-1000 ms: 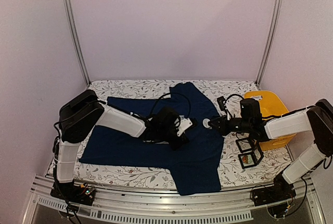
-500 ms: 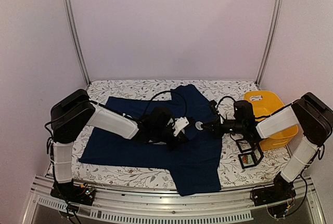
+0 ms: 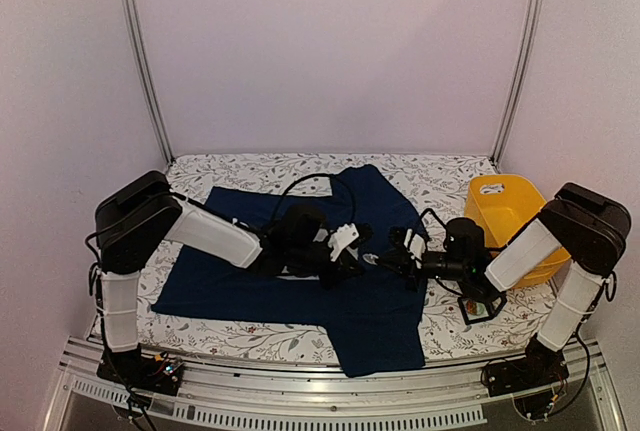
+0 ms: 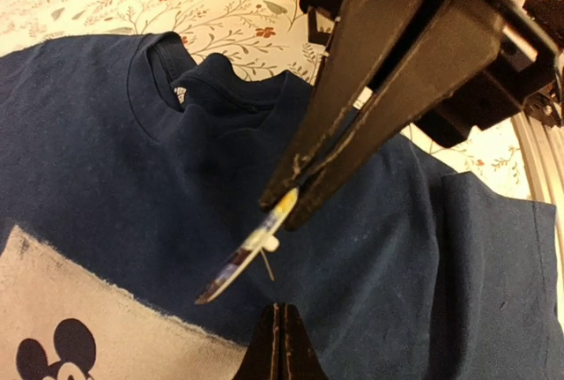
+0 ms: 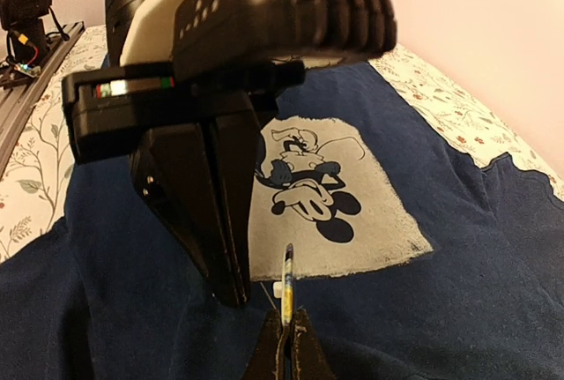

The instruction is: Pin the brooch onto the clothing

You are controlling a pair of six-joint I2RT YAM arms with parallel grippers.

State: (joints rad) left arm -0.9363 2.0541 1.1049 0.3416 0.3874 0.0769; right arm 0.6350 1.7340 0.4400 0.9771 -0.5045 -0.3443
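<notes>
The navy T-shirt [image 3: 260, 271] lies flat on the table, its pale mouse print [image 5: 326, 195] facing up. My right gripper [image 5: 286, 345] is shut on the brooch [image 5: 286, 281], a thin flat disc held on edge, its pin sticking out just above the cloth between the print and the collar. In the left wrist view the brooch [image 4: 251, 246] hangs from the right fingers [image 4: 352, 115]. My left gripper [image 4: 280, 336] is shut, its tips [image 5: 231, 296] down at the shirt just left of the brooch. In the top view the two grippers, left [image 3: 352, 256] and right [image 3: 388, 259], meet over the shirt's middle.
A yellow bin [image 3: 505, 216] stands at the right behind my right arm. Small black frames [image 3: 480, 301] sit on the floral table cover [image 3: 440, 176] beside the shirt's right edge. The shirt collar [image 4: 167, 71] lies toward the bin.
My right gripper has moved left with the brooch, closer to my left gripper over the shirt. The left gripper has barely shifted.
</notes>
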